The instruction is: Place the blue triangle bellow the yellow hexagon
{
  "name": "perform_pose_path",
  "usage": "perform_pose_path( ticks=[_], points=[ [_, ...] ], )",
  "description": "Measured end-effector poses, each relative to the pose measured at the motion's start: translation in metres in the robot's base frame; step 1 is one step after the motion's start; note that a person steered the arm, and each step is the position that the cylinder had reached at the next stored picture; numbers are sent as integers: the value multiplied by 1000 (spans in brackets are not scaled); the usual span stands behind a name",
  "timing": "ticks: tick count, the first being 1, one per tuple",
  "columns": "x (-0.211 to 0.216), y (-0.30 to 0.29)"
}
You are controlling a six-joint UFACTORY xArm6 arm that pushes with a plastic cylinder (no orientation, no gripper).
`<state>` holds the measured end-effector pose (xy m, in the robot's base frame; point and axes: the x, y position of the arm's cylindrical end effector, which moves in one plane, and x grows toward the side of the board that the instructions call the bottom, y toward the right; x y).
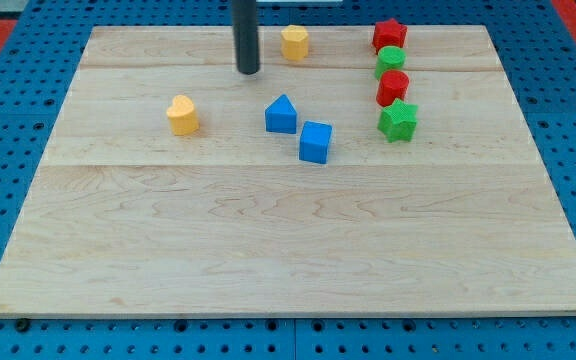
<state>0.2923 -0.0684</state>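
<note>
My tip [248, 71] is standing near the top of the frame, a little left of centre, touching no block; it is a bare rod with no jaws to open or close. The rod is hanging straight down. The blue triangle [281, 114] is lying below and slightly right of the tip, near it but apart. The yellow hexagon [294, 42] is sitting just right of the rod. A blue cube [315, 141] is resting beside the triangle.

Blue pegboard [28, 20] beneath wooden board [288, 240]
</note>
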Motion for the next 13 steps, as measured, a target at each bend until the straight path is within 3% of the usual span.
perform_pose_path(
  ticks=[2, 3, 5, 6, 7, 11, 13],
  points=[
    [112, -3],
    [112, 30],
    [63, 49],
    [62, 63],
    [92, 89],
    [37, 86],
    [63, 72]
  ],
)
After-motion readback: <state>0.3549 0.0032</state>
